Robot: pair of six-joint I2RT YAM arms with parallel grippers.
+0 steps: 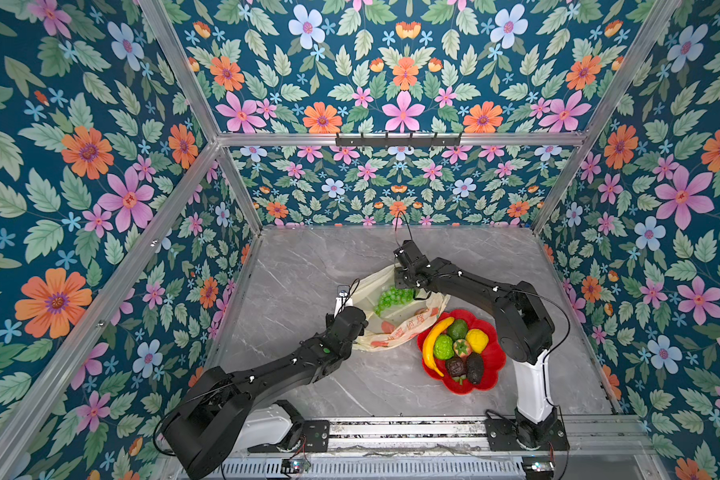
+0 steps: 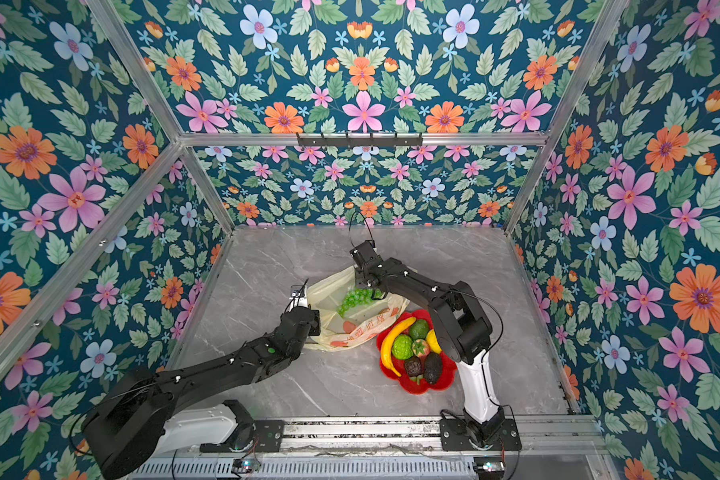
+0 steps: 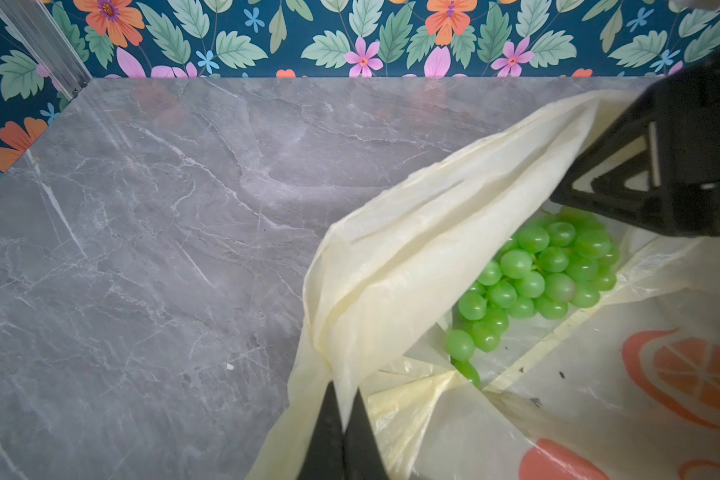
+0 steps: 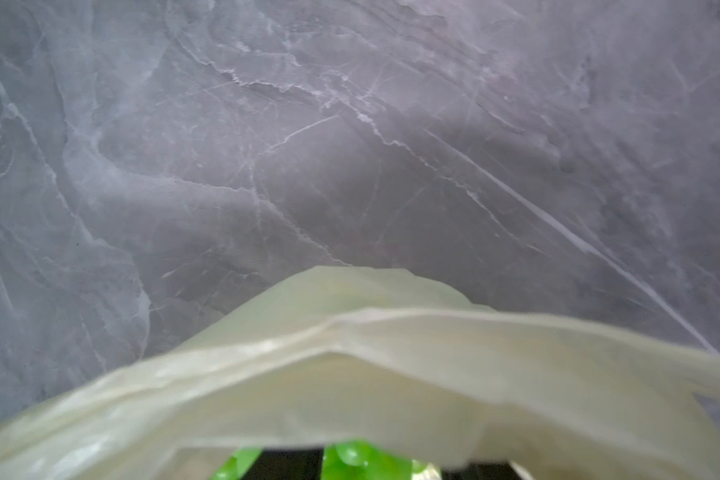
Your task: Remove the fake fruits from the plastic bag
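Note:
The cream plastic bag point(image 1: 375, 286) point(image 2: 329, 291) lies open on the table with a green grape bunch point(image 1: 393, 299) point(image 2: 356, 300) point(image 3: 533, 278) inside. My left gripper point(image 3: 344, 388) is shut on a gathered fold of the bag's rim, holding the mouth up. My right gripper point(image 1: 414, 291) point(image 4: 385, 469) reaches into the bag from the far side. Grapes point(image 4: 350, 457) show between its dark fingers, but the bag's rim hides the tips. Other fake fruits lie on the red plate point(image 1: 493, 357): banana point(image 1: 431, 345), bumpy green ball point(image 1: 443, 347), lemon point(image 1: 476, 340), dark pieces point(image 1: 474, 368).
The red flower-shaped plate point(image 2: 445, 370) sits right of the bag, close to the right arm's base. Grey marble tabletop point(image 3: 163, 249) stretches left of and behind the bag. Floral walls enclose three sides, and a metal rail point(image 1: 391, 432) runs along the front.

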